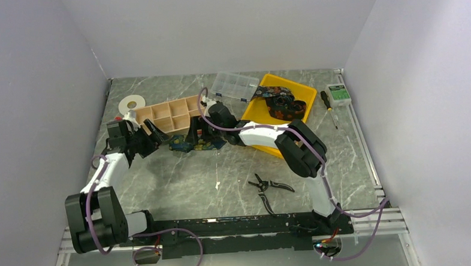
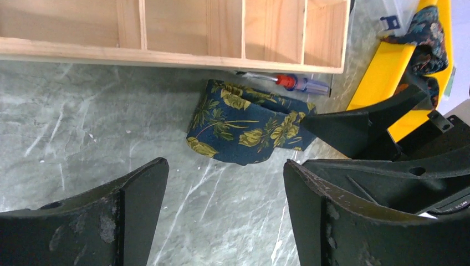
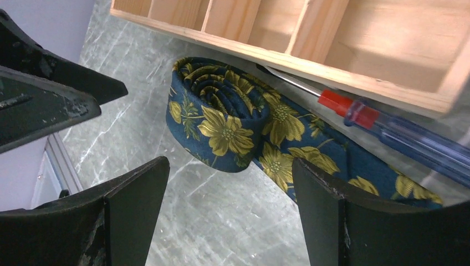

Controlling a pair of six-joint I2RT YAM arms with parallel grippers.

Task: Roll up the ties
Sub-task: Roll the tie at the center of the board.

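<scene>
Tie: a dark navy fabric necktie with yellow flower print (image 3: pixel 221 116) lies on the grey marbled tabletop (image 1: pixel 223 169), just in front of the wooden tray.
Tie shape: one end is wound into a loose coil, and the rest runs out from it as a flat strip.
Wooden tray: a shallow pale wooden tray with dividers (image 2: pixel 183 27) has its long wall just beside the tie.
Screwdriver: a screwdriver with a red collar and a clear handle (image 3: pixel 354 113) lies along the foot of that wall, against the tie's far edge.
Left fingers: the black left fingers (image 2: pixel 133 199) stand apart over bare tabletop, with the coil just ahead of them and nothing between them.
Right fingers: the black right fingers (image 3: pixel 127 205) stand apart with nothing gripped. The coil is just ahead, and the flat strip passes behind one finger.
Arms: the two pairs of fingers face each other across the tie.
Other ties: more dark patterned ties (image 1: pixel 283 104) are bundled in a yellow plastic tray (image 1: pixel 256 111) near the back right.
Pliers: black-handled pliers (image 1: pixel 270 185) lie on the tabletop, well apart from the tie.
</scene>
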